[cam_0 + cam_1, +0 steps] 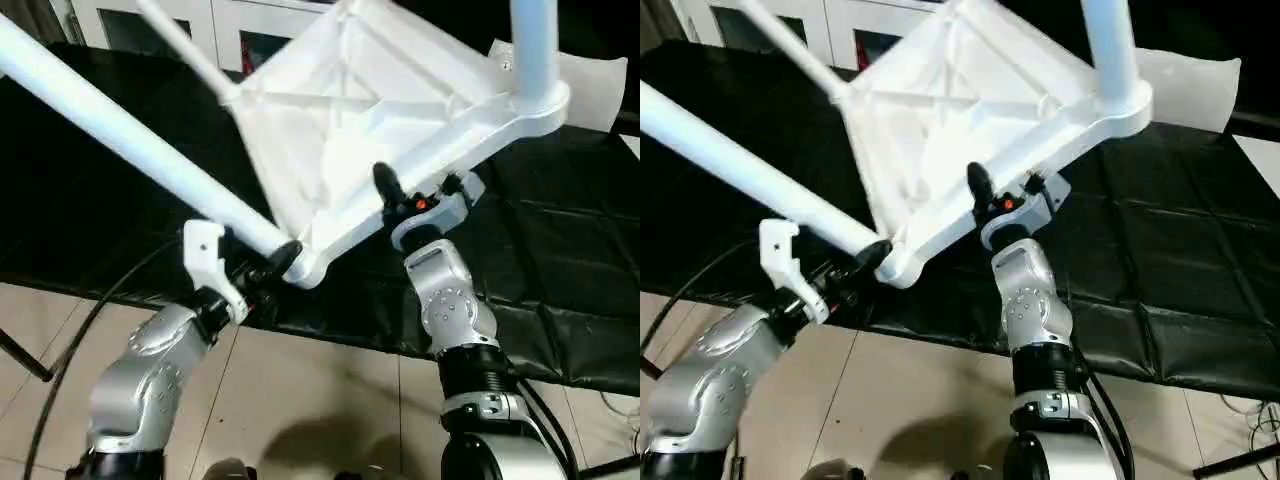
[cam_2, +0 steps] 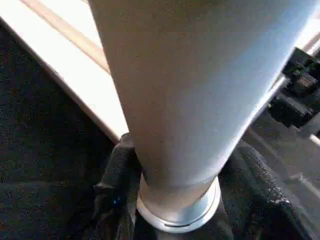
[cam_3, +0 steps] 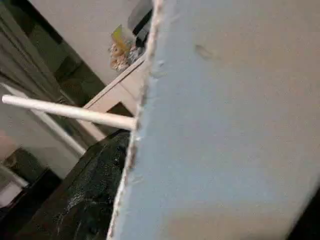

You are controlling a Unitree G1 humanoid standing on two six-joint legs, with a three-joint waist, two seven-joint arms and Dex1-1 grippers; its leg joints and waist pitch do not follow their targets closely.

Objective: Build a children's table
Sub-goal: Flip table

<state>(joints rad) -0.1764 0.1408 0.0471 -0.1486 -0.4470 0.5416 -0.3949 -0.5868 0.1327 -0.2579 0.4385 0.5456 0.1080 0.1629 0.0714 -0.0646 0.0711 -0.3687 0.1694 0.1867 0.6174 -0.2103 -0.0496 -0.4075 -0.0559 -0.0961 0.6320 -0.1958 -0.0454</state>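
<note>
Evidently the tabletop [image 1: 350,110] is held tilted above the black mat [image 1: 560,290], ribbed underside toward the camera, with three legs seen seated in its corner sockets: one long leg [image 1: 110,130] running up to the left from the nearest corner, one [image 1: 535,45] rising at the right corner, and a thinner-looking one [image 1: 180,45] at the far corner. The left gripper [image 1: 272,262] is closed about halfway around the base of the near leg, just beside its socket [image 1: 303,268]. The right gripper [image 1: 405,195] is clamped nearly shut on the tabletop's near rim, one black finger [image 1: 385,185] lying over the inner face. A fourth leg cannot be made out.

The step in hand is judged to be the turning of the assembly so it can be stood up. It is best done slowly, both grips being kept firm and moved together, so that the near leg is not levered out of its socket. The rim grip should be used as the pivot and the leg grip kept close to the socket. The free leg ends should be kept off the mat and off the cabinets [image 1: 250,30] behind while the tabletop is swung
</note>
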